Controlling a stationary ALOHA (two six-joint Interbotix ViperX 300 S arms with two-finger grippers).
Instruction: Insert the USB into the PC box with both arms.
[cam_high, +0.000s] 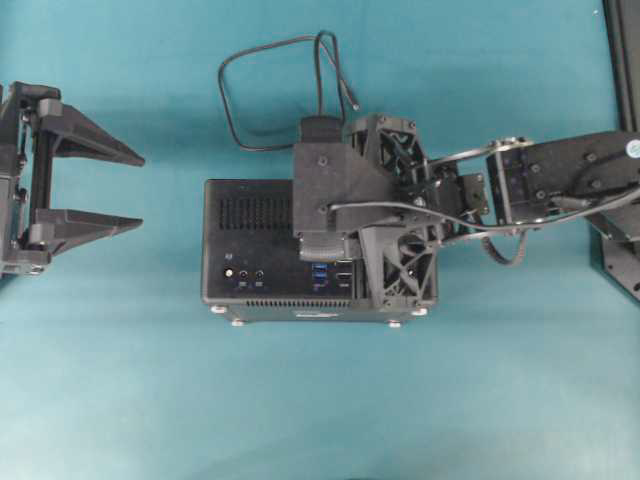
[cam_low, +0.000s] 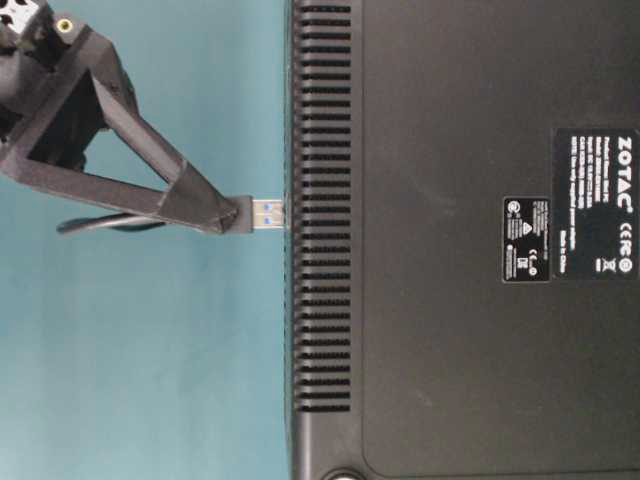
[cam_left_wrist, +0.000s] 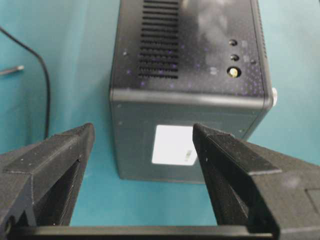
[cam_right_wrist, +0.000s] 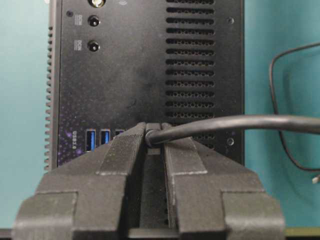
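We see a flat black PC box (cam_high: 265, 245) lying on a teal table (cam_high: 120, 400), and we place everything else by it. Its upper face carries vent slots, a row of blue ports (cam_right_wrist: 97, 140) and small round sockets. Silver feet show along its lower edge in the overhead view.

The right gripper (cam_low: 225, 212) sits over the right half of the box, its arm coming in from the right side. Its two fingers (cam_right_wrist: 120, 155) are pressed together on the USB (cam_low: 262, 213), pinching the black plug just behind its metal tip. In the table-level view that silver and blue tip points at the vented edge of the box and ends just beside it; we cannot tell whether it touches. The thin black cable (cam_high: 260, 95) runs back from the plug and lies in a loose loop on the table beyond the far edge of the box.

The left gripper (cam_high: 140, 190) rests well apart from the box, off its left end. Its fingers (cam_left_wrist: 60, 160) are spread wide with nothing between them, and they point toward the short end wall of the box, which bears a white label (cam_left_wrist: 174, 145).
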